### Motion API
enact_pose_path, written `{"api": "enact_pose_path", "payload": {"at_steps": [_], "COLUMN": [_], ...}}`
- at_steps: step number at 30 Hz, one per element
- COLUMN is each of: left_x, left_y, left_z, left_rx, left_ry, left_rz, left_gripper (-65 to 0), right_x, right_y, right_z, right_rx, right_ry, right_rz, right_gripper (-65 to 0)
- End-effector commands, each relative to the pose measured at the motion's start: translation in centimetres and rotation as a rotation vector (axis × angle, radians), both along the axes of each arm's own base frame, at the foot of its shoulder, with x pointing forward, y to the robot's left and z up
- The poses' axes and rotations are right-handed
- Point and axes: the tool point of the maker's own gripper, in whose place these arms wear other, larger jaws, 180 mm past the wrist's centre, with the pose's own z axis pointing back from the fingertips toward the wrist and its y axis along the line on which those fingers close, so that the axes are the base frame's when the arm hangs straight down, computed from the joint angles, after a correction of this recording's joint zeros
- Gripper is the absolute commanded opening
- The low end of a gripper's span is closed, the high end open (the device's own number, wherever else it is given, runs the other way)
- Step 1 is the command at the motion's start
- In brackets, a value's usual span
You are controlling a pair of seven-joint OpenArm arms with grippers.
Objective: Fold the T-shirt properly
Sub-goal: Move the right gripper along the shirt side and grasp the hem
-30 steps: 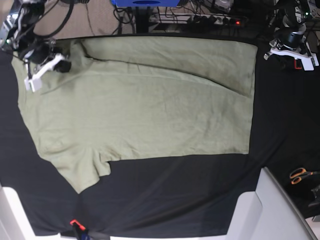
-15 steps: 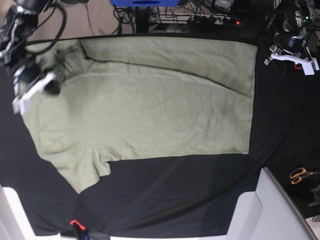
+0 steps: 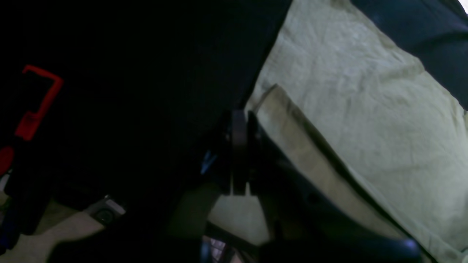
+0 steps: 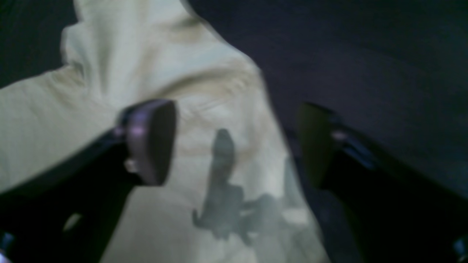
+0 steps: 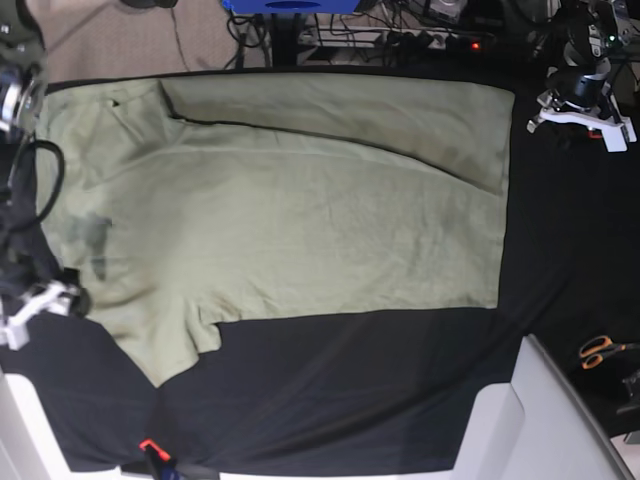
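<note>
Now soft sage cotton T-shirt [image 5: 330, 220] beneath spread right jaws [image 4: 234, 146], blurred.

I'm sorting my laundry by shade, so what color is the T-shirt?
Plain pale sage green T-shirt, showing best in the base view.
</note>
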Motion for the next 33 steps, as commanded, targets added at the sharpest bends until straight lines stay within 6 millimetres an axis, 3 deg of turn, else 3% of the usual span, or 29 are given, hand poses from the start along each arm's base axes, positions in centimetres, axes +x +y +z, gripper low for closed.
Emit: {"api": "enact_pose_path", "payload": {"at_steps": [1,6,13,16,19,20,27,33], "left_x": [0.1,0.1,0.1,0.1,0.1,0.1,0.1,0.2], "left_y": [0.7,0.8,0.7,0.7,0.7,0.7,0.5,0.5], "left_z": [0.9,0.9,0.9,0.9,0.9,0.8,0.8,0.8], "left_rx": [0.023,0.024,0.023,0.023,0.022,0.021,0.018,0.019], "left_ry": [-0.025,-0.024,-0.024,-0.024,-0.024,-0.023,-0.022,-0.024], "left_rz": [0.003,0.003,0.004,0.004,0.003,0.003,-0.001,0.000], "left_gripper": [-65.0,-65.0,-65.0,-65.0,-65.0,-65.0,-65.0,-65.0], "right_x": [0.8,-0.2,-1.2,-1.3,-1.2,-1.2,-0.8,-1.7], "right_y": [-1.5,-1.1,-0.8,-0.8,-0.7,-0.5,-0.8,-0.2], "right_z": [0.7,-2.9,-4.2,-4.3,-4.2,-4.2,-3.4,-2.5], "right_rx": [-0.015,0.018,0.015,0.016,0.016,0.021,-0.006,-0.074], "right_ry": [-0.030,-0.026,-0.018,-0.013,-0.017,-0.019,-0.060,-0.057], "right_rz": [-0.024,-0.075,-0.078,-0.078,-0.076,-0.078,-0.069,-0.005], "right_gripper": [-12.8,-12.8,-14.9,-30.6,-58.4,-65.0,-65.0,-65.0]}}
